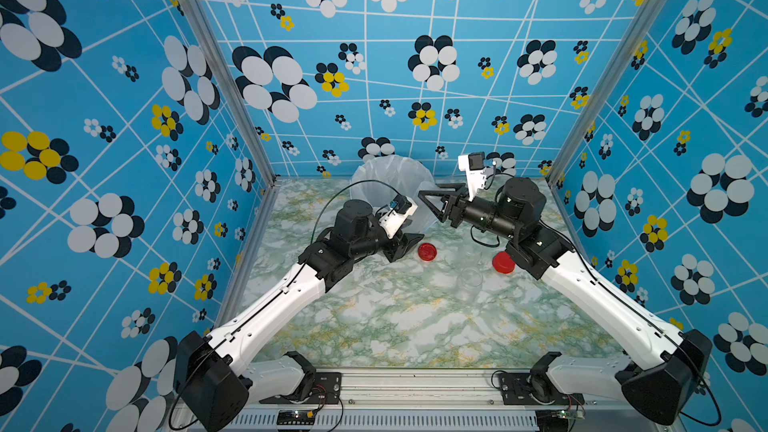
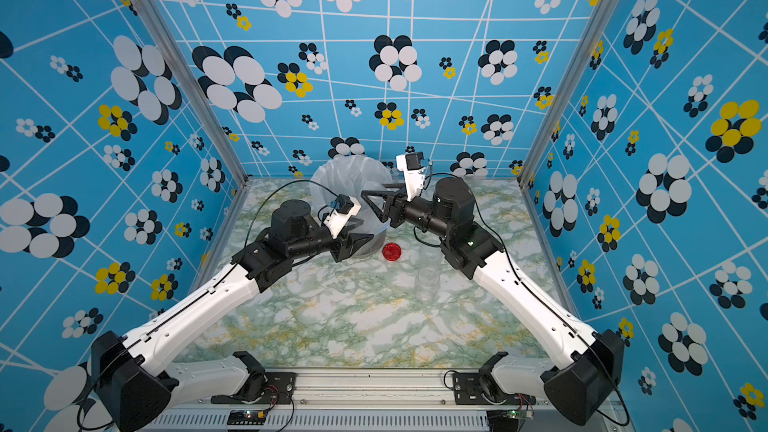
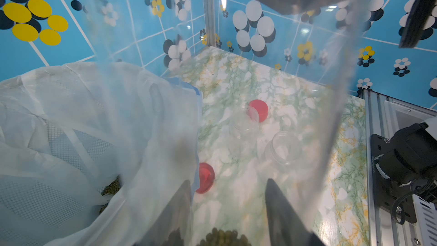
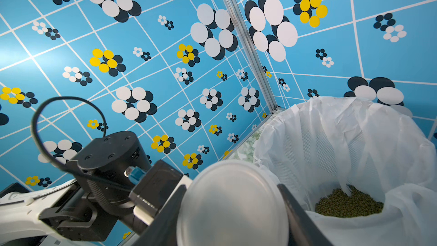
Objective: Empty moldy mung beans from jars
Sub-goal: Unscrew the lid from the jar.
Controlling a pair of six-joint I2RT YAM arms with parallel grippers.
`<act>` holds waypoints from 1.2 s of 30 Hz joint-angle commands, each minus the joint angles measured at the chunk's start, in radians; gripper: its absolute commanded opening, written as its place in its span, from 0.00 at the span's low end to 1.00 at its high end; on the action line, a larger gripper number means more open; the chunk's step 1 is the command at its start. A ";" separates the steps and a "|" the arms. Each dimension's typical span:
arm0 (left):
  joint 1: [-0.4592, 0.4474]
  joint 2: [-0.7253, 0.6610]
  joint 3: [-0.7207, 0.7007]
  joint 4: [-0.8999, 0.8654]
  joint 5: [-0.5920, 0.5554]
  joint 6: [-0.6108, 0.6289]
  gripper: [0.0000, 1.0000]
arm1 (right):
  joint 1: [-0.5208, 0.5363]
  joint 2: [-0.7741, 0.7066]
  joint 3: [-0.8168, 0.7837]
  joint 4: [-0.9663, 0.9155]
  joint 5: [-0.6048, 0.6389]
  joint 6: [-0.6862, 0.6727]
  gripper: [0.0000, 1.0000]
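My left gripper (image 3: 229, 181) is shut on a slim clear jar (image 3: 335, 138), held beside the bucket rim. A few olive mung beans (image 3: 222, 236) lie at the jar's base by the fingers. My right gripper (image 4: 232, 185) is shut on the jar's whitish lid (image 4: 233, 209) at the far end of the jar; whether the lid is still seated I cannot tell. In both top views the left gripper (image 1: 405, 245) (image 2: 357, 243) and right gripper (image 1: 424, 195) (image 2: 368, 195) face each other at the bucket. More mung beans (image 4: 350, 203) lie in the bag.
The bucket lined with a white bag (image 1: 386, 176) (image 4: 343, 138) stands at the back centre. Two open clear jars (image 1: 469, 282) (image 3: 246, 124) stand on the marble table (image 1: 374, 326) with two red lids (image 1: 428, 251) (image 1: 503, 262) near them.
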 commanded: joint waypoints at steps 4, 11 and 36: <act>0.025 -0.008 0.016 0.007 0.014 0.023 0.37 | 0.011 -0.046 -0.013 0.036 0.006 -0.031 0.41; 0.127 0.002 -0.006 0.025 0.193 0.028 0.38 | -0.059 -0.103 -0.048 0.090 -0.178 -0.089 0.39; 0.135 0.059 0.044 -0.078 0.337 0.106 0.39 | -0.097 -0.034 0.171 -0.395 -0.729 -0.591 0.66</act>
